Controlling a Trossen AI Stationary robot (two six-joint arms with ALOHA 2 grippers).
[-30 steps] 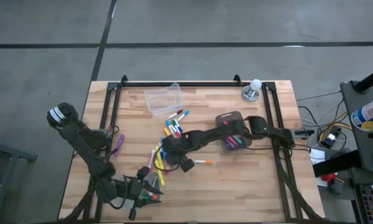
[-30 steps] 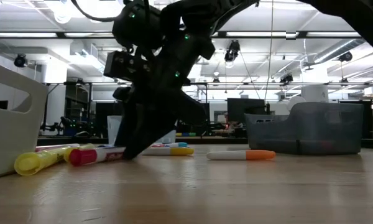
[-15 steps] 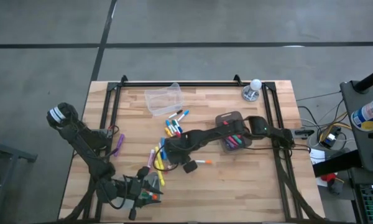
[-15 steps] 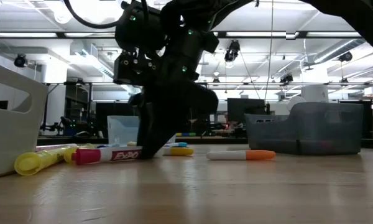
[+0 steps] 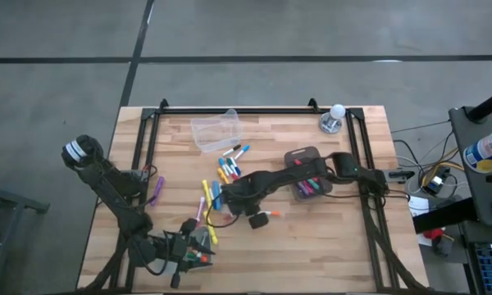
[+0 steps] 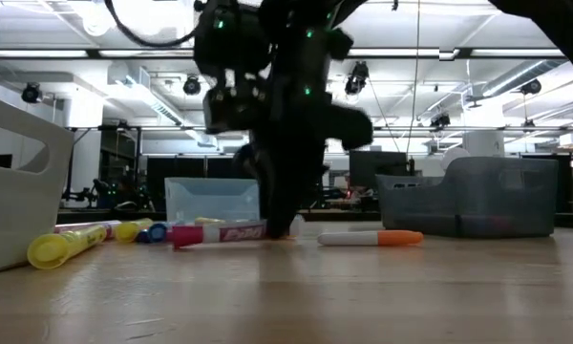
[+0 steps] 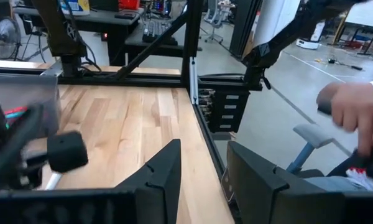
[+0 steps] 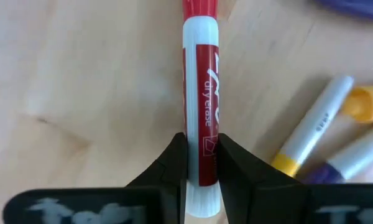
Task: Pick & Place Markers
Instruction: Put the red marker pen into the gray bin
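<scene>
Loose markers (image 5: 228, 168) lie in a cluster at mid-table. My right gripper (image 5: 232, 199) points steeply down among them, shut on a white marker with a red label and red cap (image 8: 201, 112), which also shows in the low view (image 6: 220, 233). An orange-capped marker (image 5: 266, 215) lies just to the right of that gripper, and a purple one (image 5: 157, 190) at the left. More markers fill the grey bin (image 5: 307, 176). My left gripper (image 7: 202, 168) waits at the near left (image 5: 193, 246), open with nothing between its fingers. My right gripper pinches the red-labelled marker's barrel (image 8: 202, 158) between its two fingers (image 8: 173, 163), near the end opposite the cap. The fingers come from above, across the marker. The marker lies nearly level, its cap end (image 6: 183, 236) lowest; whether that end still touches the table I cannot tell.
A clear bin (image 5: 215, 131) stands at the far middle, and a pale container (image 6: 19, 191) at the near left. A yellow-ended marker (image 8: 311, 130) lies close beside the held one. A round white object (image 5: 334, 119) sits at the far right. A person's hand (image 7: 354, 112) shows beyond the table's near edge.
My right gripper has tipped to point more steeply down, closed its fingers on the red-labelled marker and moved a little toward the table's right edge. The marker has gone along with it, away from the yellow markers beside which it lay.
</scene>
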